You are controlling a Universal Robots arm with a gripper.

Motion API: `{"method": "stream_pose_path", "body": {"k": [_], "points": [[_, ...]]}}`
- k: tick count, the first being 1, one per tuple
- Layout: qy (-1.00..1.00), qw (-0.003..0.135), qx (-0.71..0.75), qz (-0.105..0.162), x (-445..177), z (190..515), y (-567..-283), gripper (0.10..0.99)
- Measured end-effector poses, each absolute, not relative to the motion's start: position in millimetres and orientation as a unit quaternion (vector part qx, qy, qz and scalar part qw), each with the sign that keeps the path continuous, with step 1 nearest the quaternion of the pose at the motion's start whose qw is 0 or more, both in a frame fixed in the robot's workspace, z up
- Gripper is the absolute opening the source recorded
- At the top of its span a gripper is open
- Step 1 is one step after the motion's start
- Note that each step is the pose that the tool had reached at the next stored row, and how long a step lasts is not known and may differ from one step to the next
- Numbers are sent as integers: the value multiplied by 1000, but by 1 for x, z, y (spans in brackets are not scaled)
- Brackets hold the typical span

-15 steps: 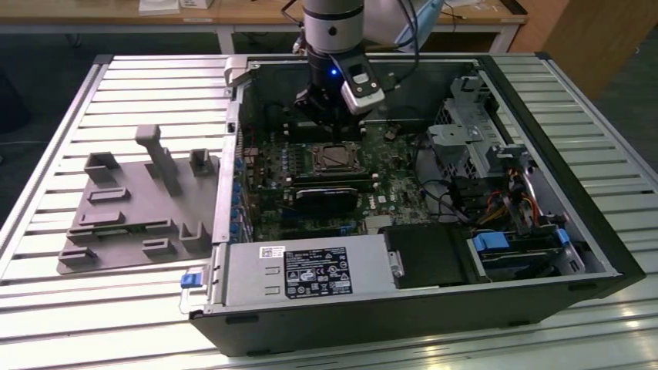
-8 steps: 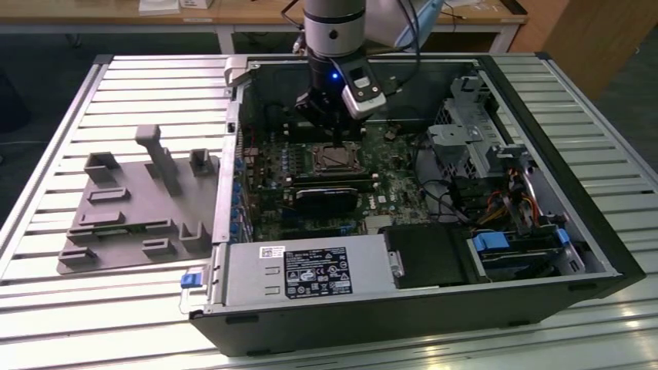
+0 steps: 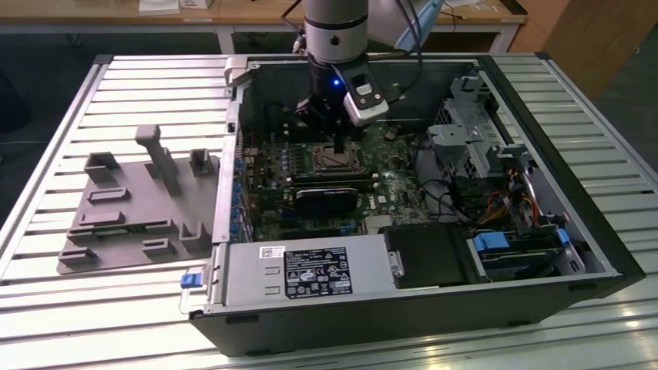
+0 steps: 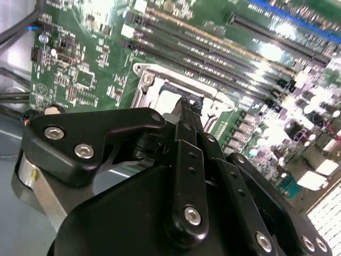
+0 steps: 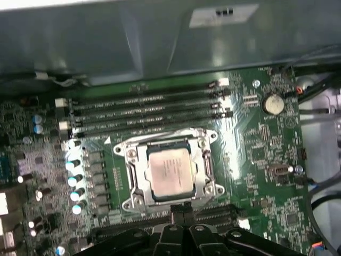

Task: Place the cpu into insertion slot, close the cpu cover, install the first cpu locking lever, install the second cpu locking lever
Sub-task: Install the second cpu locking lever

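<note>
You are looking at an open computer case (image 3: 575, 254) lying on a slatted table (image 3: 62, 308), with the arm (image 3: 335, 31) reaching down into it. The gripper (image 3: 340, 143) is hanging just above the near edge of the slot (image 3: 335, 159) on the green board (image 3: 401, 193). In the first wrist view, the cpu (image 5: 170, 172) is sitting flat in the slot (image 5: 128, 205), its grey top showing through the window of the cover (image 5: 200, 169), which is lying down around it. The fingers (image 5: 181, 213) are pressed together into one narrow black tip just beside the socket's edge, holding nothing. In the second wrist view, that same tip (image 4: 187, 109) is pointing at the socket frame (image 4: 146, 82), whether touching it or not you cannot tell. A grey fixture plate (image 3: 134, 208) is lying on the table at the exterior view's left, right beside the case.
</note>
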State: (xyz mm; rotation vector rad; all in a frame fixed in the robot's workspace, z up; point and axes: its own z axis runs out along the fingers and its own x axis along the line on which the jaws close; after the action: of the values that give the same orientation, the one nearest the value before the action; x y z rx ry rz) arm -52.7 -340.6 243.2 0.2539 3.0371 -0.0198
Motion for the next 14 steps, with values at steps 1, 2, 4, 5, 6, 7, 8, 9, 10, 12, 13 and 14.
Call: {"method": "stream_pose_path", "body": {"k": [1,2,4,5,6,7,8,9,10,12,13,14], "points": [[995,47,83,-6,-53,243,-343,102],[995,47,83,-6,-53,243,-345,102],[995,47,83,-6,-53,243,-349,102],[995,47,83,-6,-53,243,-351,102],[995,47,83,-6,-53,243,-352,102],[995,47,83,-6,-53,243,-354,102],[995,47,83,-6,-53,243,-355,102],[995,47,83,-6,-53,243,-356,102],[995,47,83,-6,-53,243,-357,102],[995,47,83,-5,-53,243,-359,102],[995,47,83,-4,-53,243,-360,102],[995,47,83,-2,-53,242,-361,102]]}}
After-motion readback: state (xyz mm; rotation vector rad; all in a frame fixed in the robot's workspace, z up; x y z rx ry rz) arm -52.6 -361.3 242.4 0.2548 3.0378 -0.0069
